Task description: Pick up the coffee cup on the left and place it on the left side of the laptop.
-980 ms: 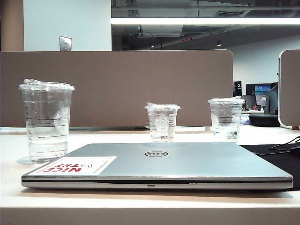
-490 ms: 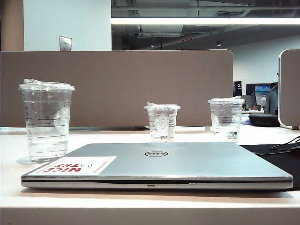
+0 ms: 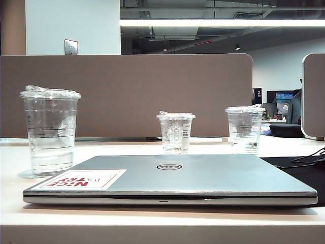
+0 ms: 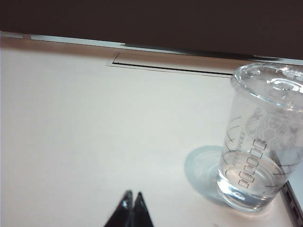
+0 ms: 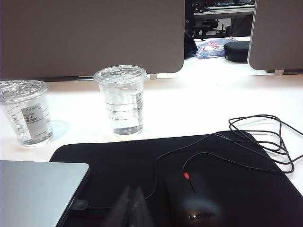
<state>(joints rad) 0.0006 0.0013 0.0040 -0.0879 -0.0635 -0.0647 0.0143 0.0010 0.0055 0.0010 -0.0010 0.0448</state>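
Note:
The coffee cup (image 3: 51, 134), tall, clear and ringed with a crinkled film top, stands on the white table at the left, just behind the laptop's left corner. The closed silver Dell laptop (image 3: 172, 178) lies in front at the centre, its white sticker with red letters at the near left. The left wrist view shows the coffee cup (image 4: 262, 142) upright, with the laptop's edge (image 4: 294, 201) beside it. My left gripper (image 4: 133, 194) is shut and empty, well apart from the cup. My right gripper (image 5: 133, 189) is shut and empty over a black mat, near the laptop's corner (image 5: 38, 189). Neither gripper shows in the exterior view.
A small clear cup (image 3: 175, 133) and a medium lidded cup (image 3: 245, 129) stand behind the laptop. To its right a black mat (image 5: 246, 189) carries a mouse (image 5: 194, 201) and looped cable (image 5: 265, 137). A brown divider panel (image 3: 127, 91) closes the table's far edge.

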